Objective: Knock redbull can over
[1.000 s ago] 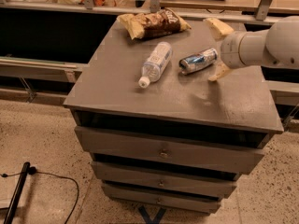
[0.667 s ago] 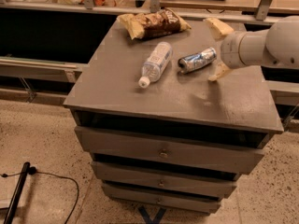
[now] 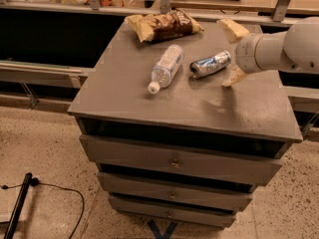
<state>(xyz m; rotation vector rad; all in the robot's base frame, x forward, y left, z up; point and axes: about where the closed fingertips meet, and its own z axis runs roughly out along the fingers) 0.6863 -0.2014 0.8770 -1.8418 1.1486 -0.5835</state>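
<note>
The can lies flat on its side on top of the drawers, next to the bottle. I think it is knocked down. My pincer is at its right end, wide open, holding nothing. A push needs no grip.

Laid on the grey cabinet top are a clear plastic bottle, a slim blue-silver redbull can, a brown snack bag; the gripper is seen beside the can.
</note>
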